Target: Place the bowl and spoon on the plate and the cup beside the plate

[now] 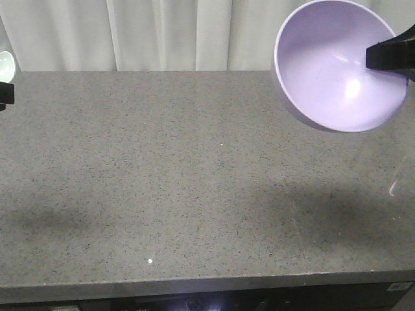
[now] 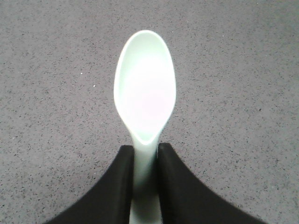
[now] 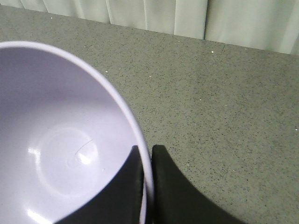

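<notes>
Carry step: left gripper (image 2: 145, 151) clamped on spoon (image 2: 145, 88) handle, right gripper (image 3: 145, 151) clamped on bowl (image 3: 60, 140) rim, above surface (image 1: 194, 162). Plate not visible; bowl placement likely next.

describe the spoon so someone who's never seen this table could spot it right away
Start at the grey speckled countertop and look to its far left edge, where the left gripper pinches a handle. The spoon there is small, pale mint green, with an oval head, unlike the much larger lavender bowl at the right.
</notes>
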